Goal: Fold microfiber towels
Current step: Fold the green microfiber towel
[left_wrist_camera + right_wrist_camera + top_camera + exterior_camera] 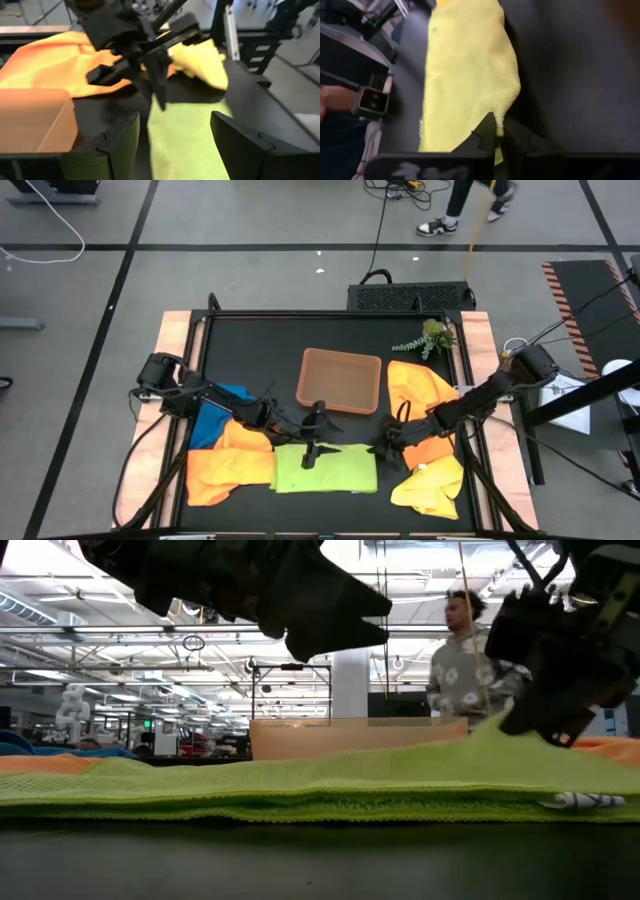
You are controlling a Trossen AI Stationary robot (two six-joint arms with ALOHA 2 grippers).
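Observation:
A lime green microfiber towel (325,468) lies flat near the table's front edge. My right gripper (386,448) is at its far right corner, shut on the cloth. My left gripper (314,442) hangs open above the towel's far edge, its fingers (120,142) clear of the cloth. Orange towels (232,465) and a blue one (214,418) lie in a heap at the left. An orange-yellow towel (418,385) and a yellow one (432,485) lie at the right. My right gripper pinches the lime towel's far right corner (501,111) between its two fingertips. It comes slanting down from the table's right. The corner is drawn up into a small peak (490,735), and the rest of the towel lies on the table. One layer or several, I cannot tell.
A shallow brown tray (340,380) stands just beyond the lime towel at mid table. A green plant sprig (430,338) lies at the far right corner. A person (462,660) stands in the room beyond the table.

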